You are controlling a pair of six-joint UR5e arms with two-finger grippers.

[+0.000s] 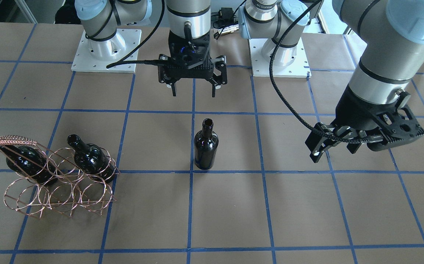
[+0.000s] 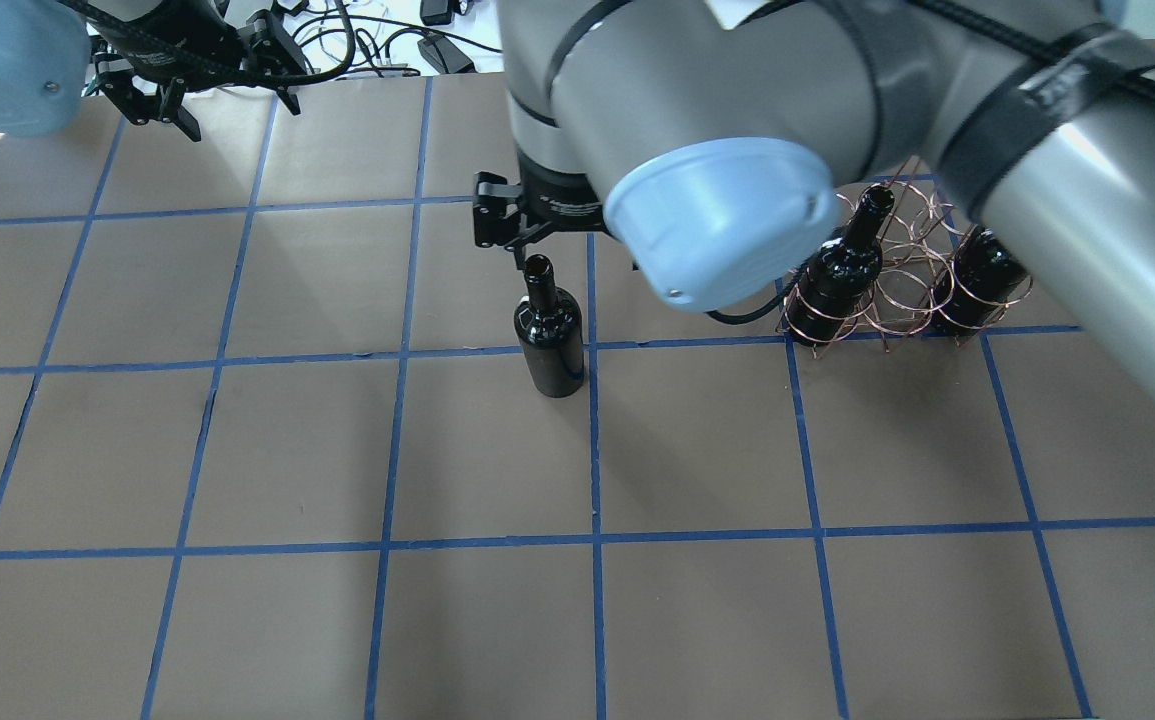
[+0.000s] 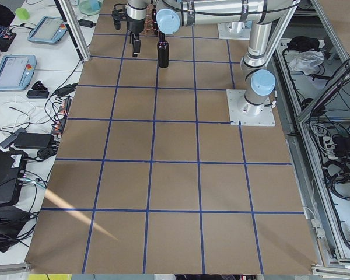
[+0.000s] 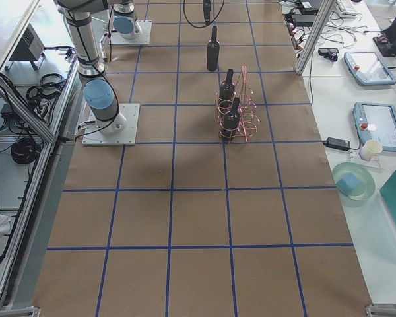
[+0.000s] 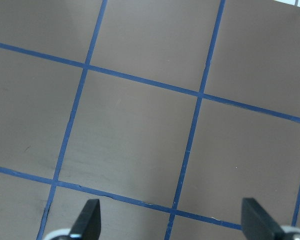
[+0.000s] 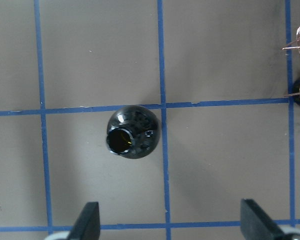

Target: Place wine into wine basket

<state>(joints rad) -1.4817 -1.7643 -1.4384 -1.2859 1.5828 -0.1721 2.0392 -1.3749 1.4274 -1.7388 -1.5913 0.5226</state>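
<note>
Where wine [image 1: 206, 146] stands, right end effector [image 1: 194, 94] hovers — above.

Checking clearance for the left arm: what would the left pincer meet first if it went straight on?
Most likely the table, its brown paper crossed by blue tape; the left pincer has nothing else ahead in its wrist view.
</note>
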